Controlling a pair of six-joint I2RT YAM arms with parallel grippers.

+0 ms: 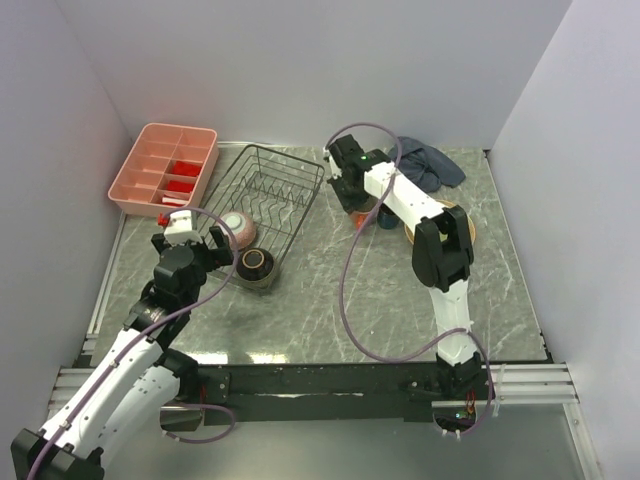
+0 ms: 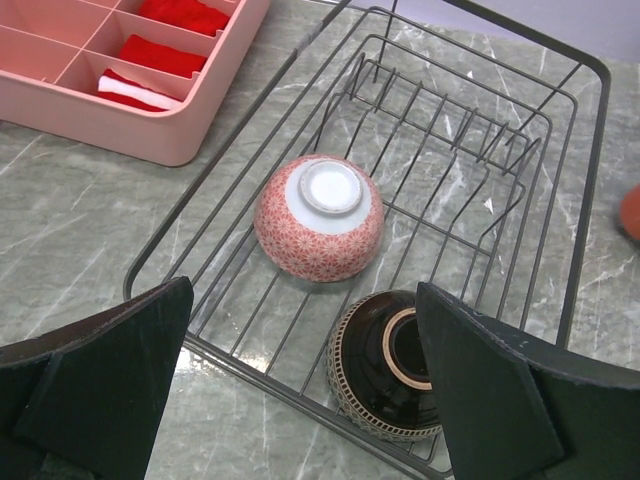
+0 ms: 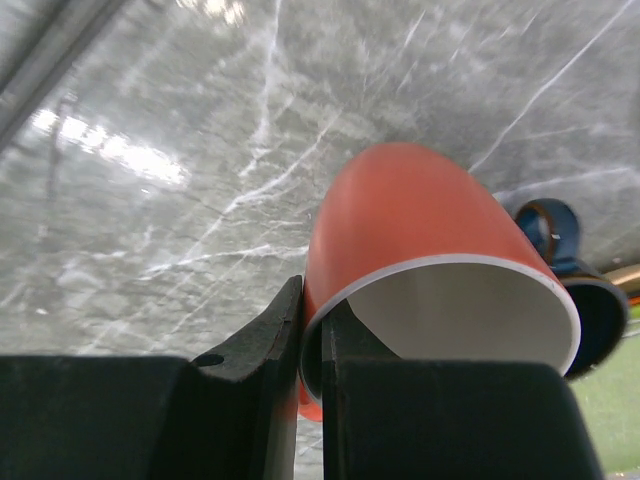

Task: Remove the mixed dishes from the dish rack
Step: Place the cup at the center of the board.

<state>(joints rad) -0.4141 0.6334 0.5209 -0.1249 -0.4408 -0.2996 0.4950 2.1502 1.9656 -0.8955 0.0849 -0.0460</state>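
Note:
The black wire dish rack (image 1: 283, 187) holds a pinkish bowl (image 1: 237, 227), upside down, and a dark brown bowl (image 1: 255, 265) at its near end. In the left wrist view the pinkish bowl (image 2: 320, 215) and dark brown bowl (image 2: 388, 366) lie inside the rack (image 2: 590, 150). My left gripper (image 1: 214, 250) hovers open over the rack's near end, and it also shows in its own view (image 2: 303, 290). My right gripper (image 3: 312, 310) is shut on the rim of the orange mug (image 3: 400, 220) (image 1: 357, 217), right of the rack. The dark blue cup (image 3: 560, 240) and the tan-yellow plate (image 1: 455, 222) are beside it.
A pink compartment tray (image 1: 140, 180) with red items stands left of the rack. A dark blue cloth (image 1: 428, 163) lies at the back right. A strip of lime green (image 3: 610, 430) shows by the cup. White walls enclose the table.

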